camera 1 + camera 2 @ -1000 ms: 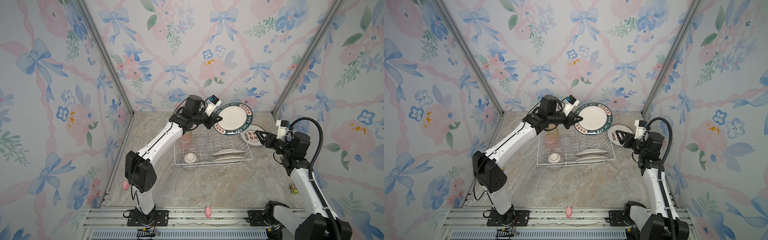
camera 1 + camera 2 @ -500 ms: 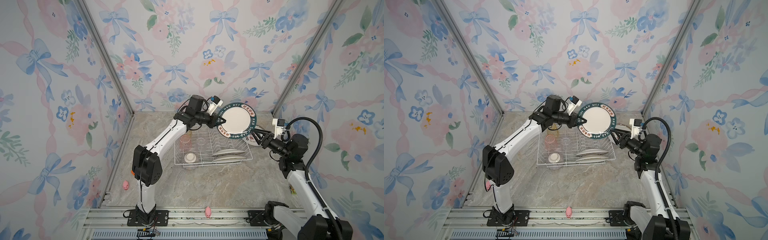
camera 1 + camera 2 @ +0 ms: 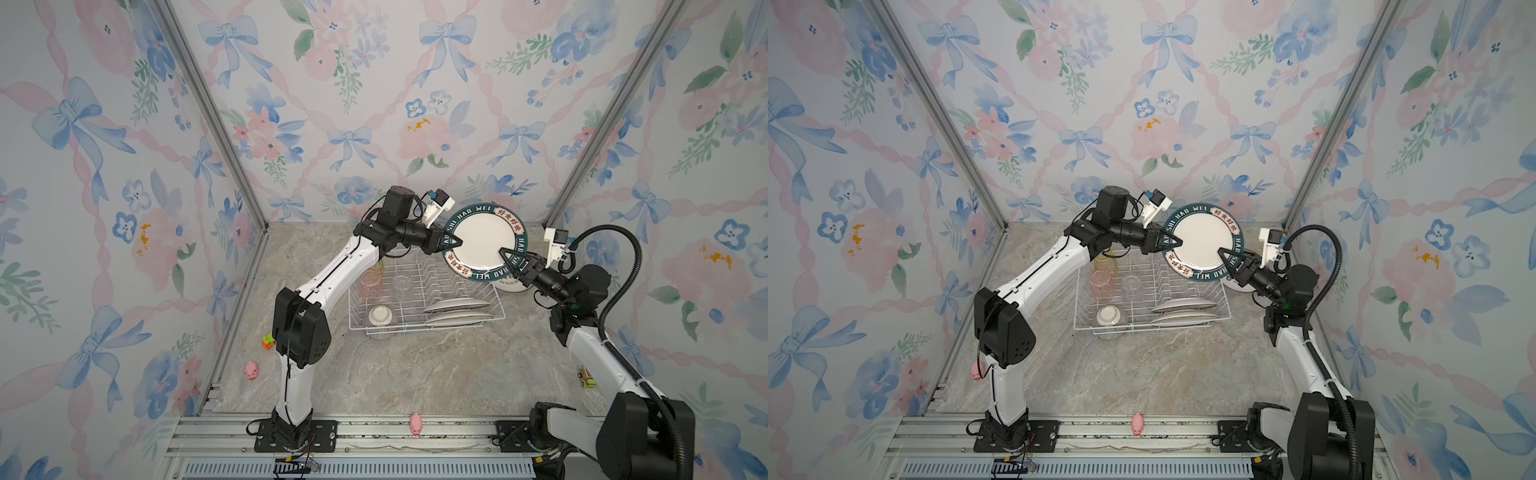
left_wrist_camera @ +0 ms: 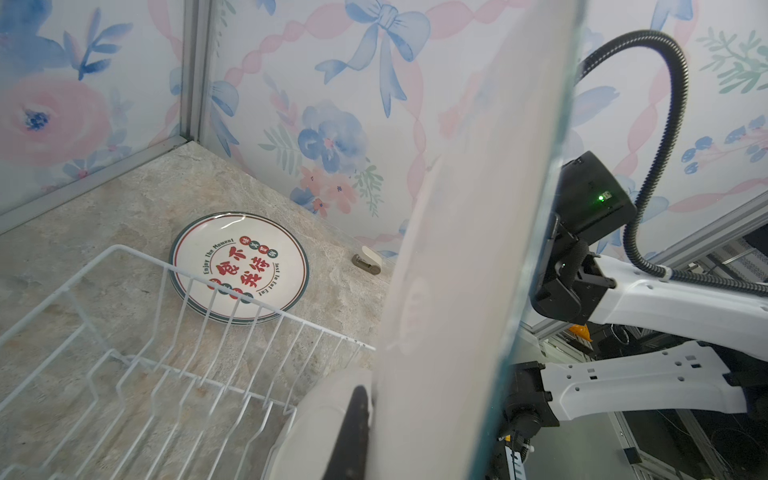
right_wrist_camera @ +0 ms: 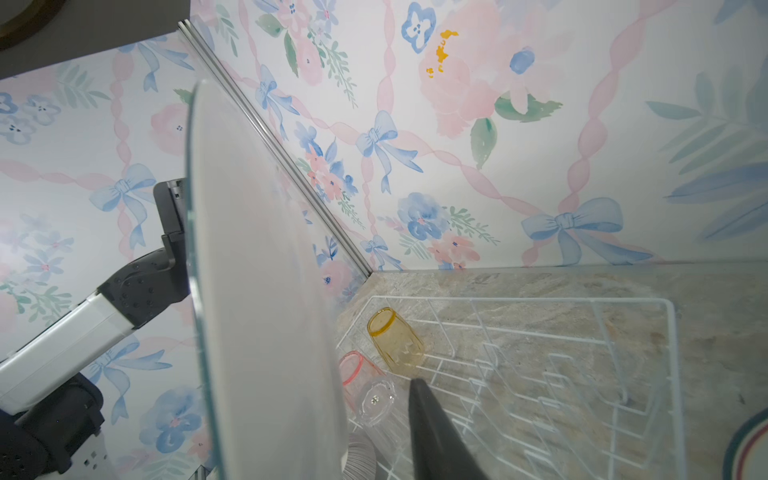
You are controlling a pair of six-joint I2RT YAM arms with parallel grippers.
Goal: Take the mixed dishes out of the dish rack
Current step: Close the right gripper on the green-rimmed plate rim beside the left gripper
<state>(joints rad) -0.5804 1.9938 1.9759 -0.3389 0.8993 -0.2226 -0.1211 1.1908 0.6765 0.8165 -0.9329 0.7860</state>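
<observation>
My left gripper (image 3: 453, 241) (image 3: 1173, 241) is shut on the left rim of a white, dark-rimmed lettered plate (image 3: 484, 245) (image 3: 1202, 243), held upright above the dish rack (image 3: 494, 307). My right gripper (image 3: 509, 257) straddles the plate's lower right rim. In the right wrist view a gap shows between the plate (image 5: 257, 270) and the one visible finger (image 5: 436, 432). In the rack lie two white plates (image 3: 455, 305), a pink tumbler (image 3: 371, 282), a clear tumbler (image 3: 402, 284), a yellow tumbler (image 5: 395, 338) and an upturned ribbed bowl (image 3: 380, 316).
Another lettered plate (image 4: 239, 268) lies flat on the table right of the rack, with a small beige object (image 4: 368, 259) beyond it. Pink pig toys (image 3: 250, 370) (image 3: 416, 424) and small toy cars (image 3: 269, 342) (image 3: 587, 379) lie about. Walls close in on three sides.
The left arm swung the plate to the right. The right gripper rose from well above the table plate to the held plate's edge, and its jaws narrowed.
</observation>
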